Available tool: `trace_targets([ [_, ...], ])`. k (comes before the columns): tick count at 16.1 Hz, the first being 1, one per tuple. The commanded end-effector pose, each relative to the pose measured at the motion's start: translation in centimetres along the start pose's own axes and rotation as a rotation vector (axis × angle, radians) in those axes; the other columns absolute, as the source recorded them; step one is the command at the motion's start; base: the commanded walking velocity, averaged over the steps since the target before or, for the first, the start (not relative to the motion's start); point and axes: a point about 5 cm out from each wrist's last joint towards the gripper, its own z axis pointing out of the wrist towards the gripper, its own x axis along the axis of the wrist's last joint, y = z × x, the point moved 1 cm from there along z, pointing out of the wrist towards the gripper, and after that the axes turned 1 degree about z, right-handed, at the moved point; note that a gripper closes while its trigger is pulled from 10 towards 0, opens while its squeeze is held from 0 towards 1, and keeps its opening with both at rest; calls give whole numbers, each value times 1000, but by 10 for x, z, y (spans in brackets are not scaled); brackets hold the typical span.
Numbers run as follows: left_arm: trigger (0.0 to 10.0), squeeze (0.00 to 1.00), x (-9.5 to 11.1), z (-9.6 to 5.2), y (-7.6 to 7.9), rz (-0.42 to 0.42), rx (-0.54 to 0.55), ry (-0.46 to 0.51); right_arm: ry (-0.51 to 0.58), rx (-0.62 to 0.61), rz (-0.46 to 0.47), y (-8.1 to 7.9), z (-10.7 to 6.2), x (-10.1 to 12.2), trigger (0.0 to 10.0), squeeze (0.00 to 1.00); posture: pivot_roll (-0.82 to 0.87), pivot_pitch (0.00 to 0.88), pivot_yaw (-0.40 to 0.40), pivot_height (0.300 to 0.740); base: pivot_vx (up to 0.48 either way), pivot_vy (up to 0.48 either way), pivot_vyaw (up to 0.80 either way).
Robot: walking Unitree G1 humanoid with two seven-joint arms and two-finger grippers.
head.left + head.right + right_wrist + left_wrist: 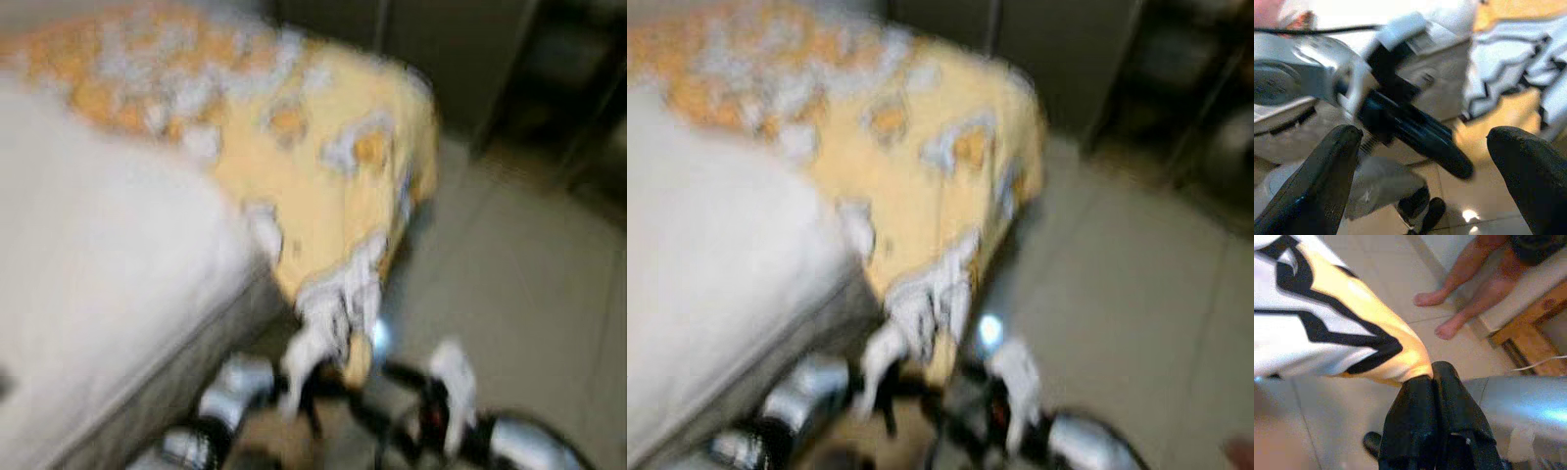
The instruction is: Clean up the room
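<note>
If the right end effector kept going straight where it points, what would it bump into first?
Probably the left end effector, which crosses between the right one's open fingers, shut on the blanket. Depth is hard to judge.

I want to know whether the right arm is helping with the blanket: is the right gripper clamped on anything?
No, the right gripper has its fingers wide apart with nothing between them.

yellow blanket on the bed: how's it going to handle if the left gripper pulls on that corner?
Probably floppy: the yellow blanket drapes over the bed edge and hangs in folds. It likely stretches into a taut cone before sliding, as it already does from the left gripper, whose fingers are shut on its corner. The rest may drag and bunch rather than lift together.
</note>
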Motion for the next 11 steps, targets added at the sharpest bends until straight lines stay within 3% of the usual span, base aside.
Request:
trace_targets([
  [1, 10000, 0, 8, 6, 2, 64, -28, -19, 17, -8, -25, 3, -1, 8, 10000, 0, -204, 80, 21, 740, 0, 0, 0],
  [3, 10000, 0, 10, 10, 5, 84, -38, -21, 14, -3, -29, 3, -2, 9, 10000, 0, -205, 80, 20, 740, 0, 0, 0],
  [6, 10000, 0, 5, 14, 16, 96, -149, -53, 2, 19, -43, 2, -3, 9, 10000, 0, -206, 81, 20, 740, 0, 0, 0],
  [8, 10000, 0, -7, 16, 31, 89, -282, -107, -9, 29, -46, 2, -4, 9, 10000, 0, -205, 82, 19, 740, 0, 0, 0],
  [11, 10000, 0, -15, 17, 38, 87, -331, -149, -20, 39, -42, 2, -4, 8, 10000, 0, -208, 85, 17, 740, 0, 0, 0],
])
